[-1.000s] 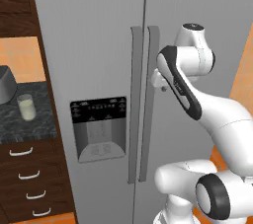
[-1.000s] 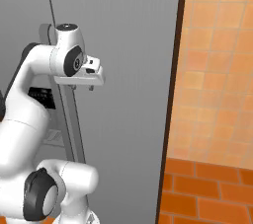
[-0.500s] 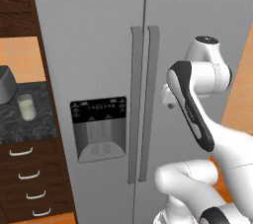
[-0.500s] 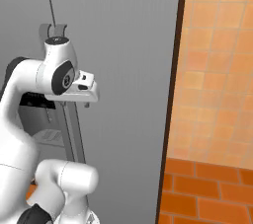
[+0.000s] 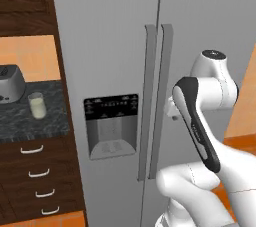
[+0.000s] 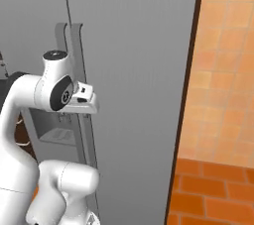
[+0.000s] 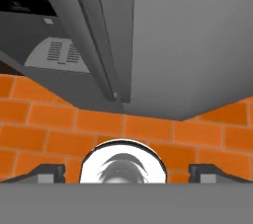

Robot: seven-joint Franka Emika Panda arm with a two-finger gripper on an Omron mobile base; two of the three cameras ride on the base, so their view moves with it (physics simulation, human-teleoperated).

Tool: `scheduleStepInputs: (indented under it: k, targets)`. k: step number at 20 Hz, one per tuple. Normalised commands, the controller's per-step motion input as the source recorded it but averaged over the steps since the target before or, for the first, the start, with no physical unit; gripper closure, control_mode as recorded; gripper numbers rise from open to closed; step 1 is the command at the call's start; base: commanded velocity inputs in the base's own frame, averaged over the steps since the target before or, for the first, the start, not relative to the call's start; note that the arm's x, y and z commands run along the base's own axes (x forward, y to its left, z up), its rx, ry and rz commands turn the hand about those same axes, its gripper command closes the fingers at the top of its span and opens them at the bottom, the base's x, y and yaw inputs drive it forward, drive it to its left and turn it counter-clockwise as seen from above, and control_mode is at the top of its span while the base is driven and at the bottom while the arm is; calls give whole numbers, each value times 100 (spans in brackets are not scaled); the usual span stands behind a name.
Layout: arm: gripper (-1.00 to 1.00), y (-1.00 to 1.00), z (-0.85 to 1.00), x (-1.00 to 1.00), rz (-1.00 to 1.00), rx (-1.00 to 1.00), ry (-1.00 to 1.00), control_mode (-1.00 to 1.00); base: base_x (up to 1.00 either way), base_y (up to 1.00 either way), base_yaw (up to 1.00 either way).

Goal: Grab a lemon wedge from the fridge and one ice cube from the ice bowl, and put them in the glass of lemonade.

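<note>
Fridge (image 5: 115, 46) cropped top and bottom with doors shut, contents concealed; toaster (image 5: 10, 83) cut by left edge beside glass (image 5: 36, 105).

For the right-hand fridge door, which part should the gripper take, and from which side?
Take the right door's long vertical handle on the fridge, about mid-height. Come from the front, open gripper straddling the bar: it is a narrow upright strip standing proud of the door beside the centre seam, probably slim enough for the jaws.

Apparently a kitchen: fridge (image 5: 125, 46), stone counter (image 5: 25, 121), toaster (image 5: 11, 83).
</note>
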Motion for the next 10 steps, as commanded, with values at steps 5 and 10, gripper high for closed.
scheduleStepInputs:
  k: [5, 10]
  targets:
    - [-100, 0, 0, 0, 0, 0, 0, 100, 3, 100, 0]
    - [-100, 0, 0, 0, 0, 0, 0, 100, 26, 100, -2]
